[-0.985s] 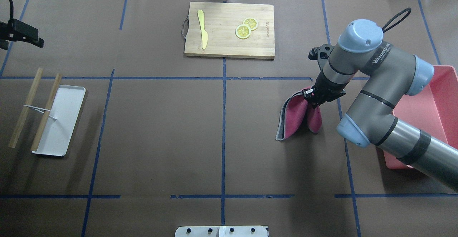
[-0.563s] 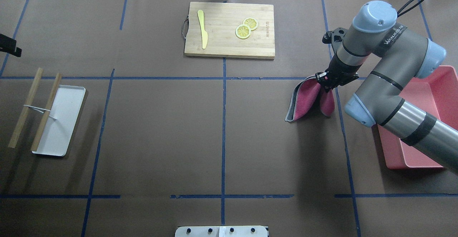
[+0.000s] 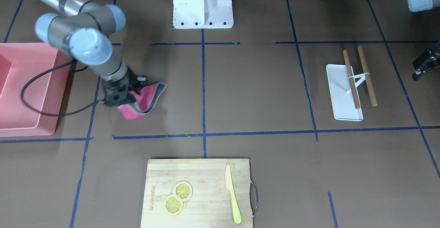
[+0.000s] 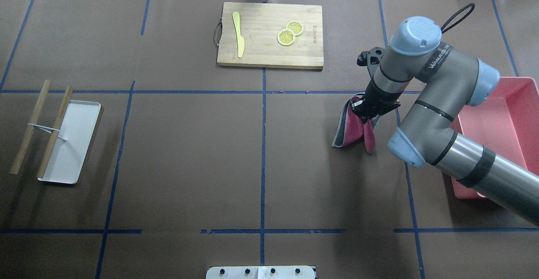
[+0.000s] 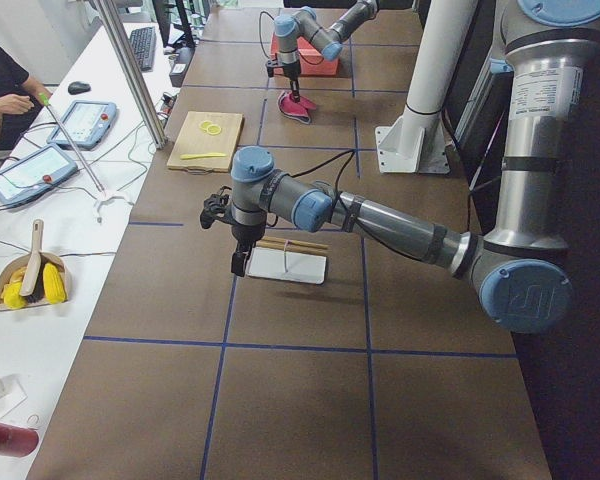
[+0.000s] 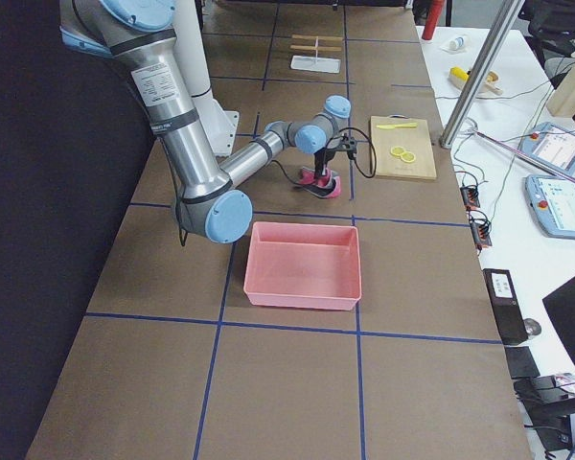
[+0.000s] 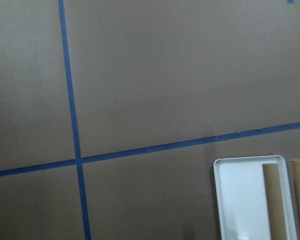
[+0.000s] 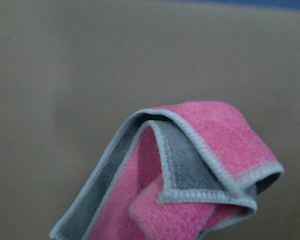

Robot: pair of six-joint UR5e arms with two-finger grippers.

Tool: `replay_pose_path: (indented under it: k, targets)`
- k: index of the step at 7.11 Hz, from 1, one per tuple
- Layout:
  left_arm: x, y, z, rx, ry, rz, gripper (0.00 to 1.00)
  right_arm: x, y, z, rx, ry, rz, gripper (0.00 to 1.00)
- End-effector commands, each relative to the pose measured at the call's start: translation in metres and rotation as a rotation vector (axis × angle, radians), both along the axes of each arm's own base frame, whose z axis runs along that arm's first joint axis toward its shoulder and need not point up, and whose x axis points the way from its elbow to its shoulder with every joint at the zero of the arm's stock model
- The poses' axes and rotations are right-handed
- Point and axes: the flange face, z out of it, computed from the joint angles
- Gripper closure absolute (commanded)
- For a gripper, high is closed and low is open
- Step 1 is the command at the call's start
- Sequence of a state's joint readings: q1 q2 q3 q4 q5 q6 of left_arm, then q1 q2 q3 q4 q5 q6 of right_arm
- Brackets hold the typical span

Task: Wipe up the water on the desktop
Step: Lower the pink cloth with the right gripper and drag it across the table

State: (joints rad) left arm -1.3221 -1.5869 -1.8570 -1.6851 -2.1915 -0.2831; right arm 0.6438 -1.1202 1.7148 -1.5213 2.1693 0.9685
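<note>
The right hand (image 4: 364, 112) was clenched on a pink-and-grey cloth (image 4: 349, 131) whose lower folds seemed to meet the bench (image 4: 189, 152) near the pink tub (image 4: 492, 123); mid-wipe, probably, the next stroke needing a firm downward drag

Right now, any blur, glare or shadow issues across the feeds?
Right wrist view: cloth soft, desktop behind it a blur. Overhead: sharp, the right arm casts a soft shadow beside the cloth. Left wrist view: crisp, evenly lit tray.
</note>
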Motion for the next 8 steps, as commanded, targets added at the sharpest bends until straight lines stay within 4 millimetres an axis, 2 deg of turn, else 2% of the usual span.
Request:
replay_pose_path:
  k: [1, 2, 3, 4, 5, 6, 7, 8]
  targets:
    - [-0.002, 0.0, 0.002, 0.0, -0.004, 0.0, 0.0, -0.057, 0.105, -0.036, -0.116, -0.011, -0.012, 1.0]
    - [-0.004, -0.001, 0.002, 0.002, -0.004, -0.005, 0.0, -0.075, 0.136, -0.041, -0.093, 0.007, 0.008, 1.0]
    - [-0.005, -0.001, 0.001, 0.003, -0.003, -0.006, 0.0, -0.07, 0.137, -0.05, -0.088, -0.012, 0.007, 1.0]
    - [-0.005, -0.001, 0.0, 0.005, -0.001, -0.007, 0.0, -0.055, 0.12, -0.05, -0.087, -0.019, 0.038, 1.0]
    - [-0.005, -0.001, 0.0, 0.004, 0.0, -0.006, 0.0, -0.031, 0.09, -0.032, -0.091, 0.004, 0.088, 1.0]
    - [-0.004, -0.001, -0.002, 0.007, 0.002, -0.006, 0.0, -0.017, 0.068, -0.014, -0.083, 0.033, 0.122, 1.0]
    - [-0.005, 0.0, -0.006, 0.013, 0.006, -0.006, 0.0, -0.004, 0.037, 0.009, -0.083, 0.068, 0.149, 1.0]
    - [-0.005, 0.001, -0.008, 0.014, 0.007, -0.008, 0.0, 0.022, -0.005, 0.031, -0.058, 0.098, 0.174, 1.0]
